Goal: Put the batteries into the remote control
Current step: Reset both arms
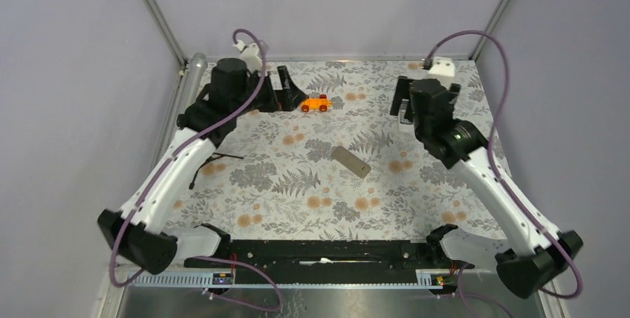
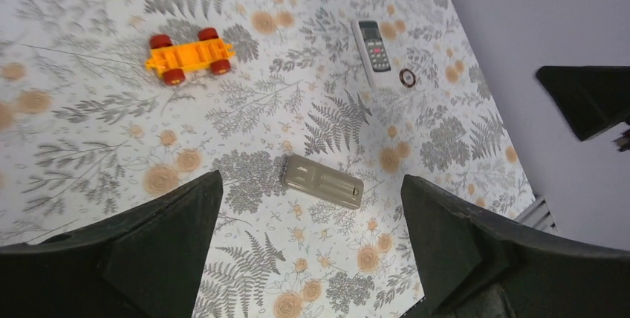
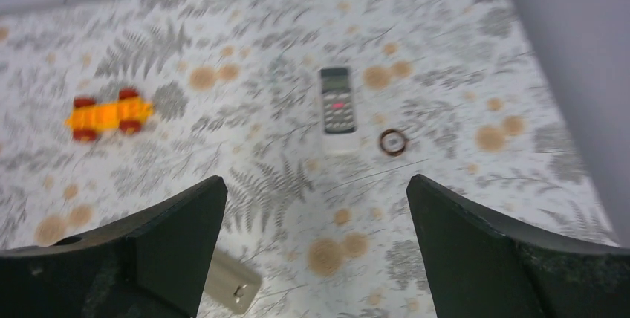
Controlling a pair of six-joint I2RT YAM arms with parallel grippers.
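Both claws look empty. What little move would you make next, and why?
Probably lower the open left gripper toward the remote control: it lies grey-brown back up, centred between that gripper's fingers in the left wrist view. No batteries show in any view.

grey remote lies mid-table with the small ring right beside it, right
Not quite. The grey remote does lie mid-table, but the ring sits beside the white remote, apart from the grey one. The left wrist view shows all three.

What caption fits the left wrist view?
Left gripper open above the remote control, lying back-up; orange toy car, white remote and ring beyond.
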